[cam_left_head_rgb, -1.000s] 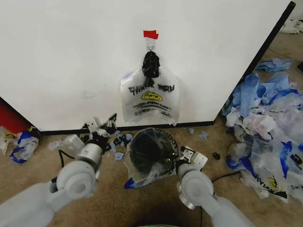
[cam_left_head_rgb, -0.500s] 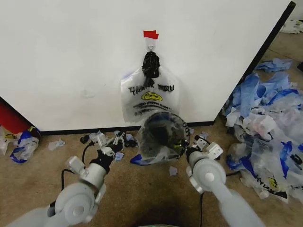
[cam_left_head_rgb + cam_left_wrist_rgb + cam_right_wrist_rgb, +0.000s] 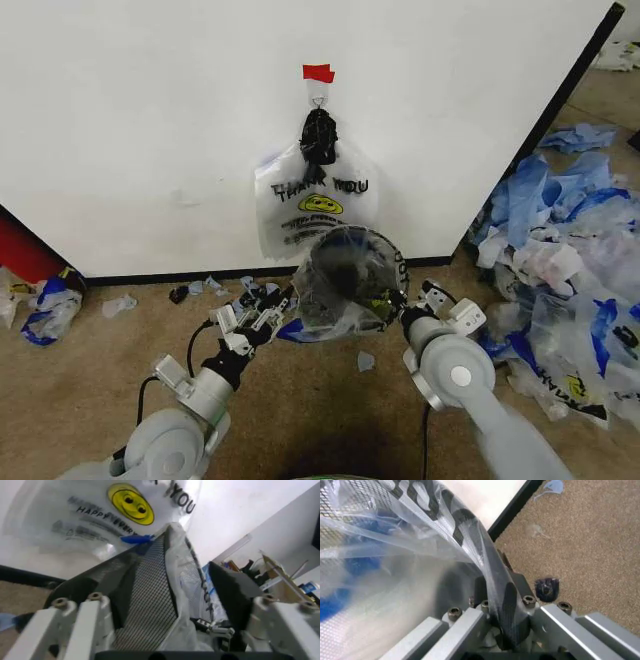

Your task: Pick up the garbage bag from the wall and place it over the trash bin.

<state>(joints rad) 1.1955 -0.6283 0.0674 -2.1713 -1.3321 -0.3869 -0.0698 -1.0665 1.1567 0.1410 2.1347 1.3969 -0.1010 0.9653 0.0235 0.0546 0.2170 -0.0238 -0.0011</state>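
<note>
right gripper (image 3: 408, 303) clamped on the rim of the trash bin (image 3: 345, 275), holding it tilted at centre frame, left gripper (image 3: 262, 312) spread wide at the bin's other side, garbage bag (image 3: 318, 205) hanging on the wall (image 3: 150, 120) just above, loose plastic bags (image 3: 565, 260) heaped at right

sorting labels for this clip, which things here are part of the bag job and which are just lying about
Part of the job:
- garbage bag, hanging on the wall
- trash bin, tipped and lined, gripped at its rim by the right end effector
- left end effector, open at the bin's other side

Lying about:
- blue plastic bags
- floor scraps
</note>
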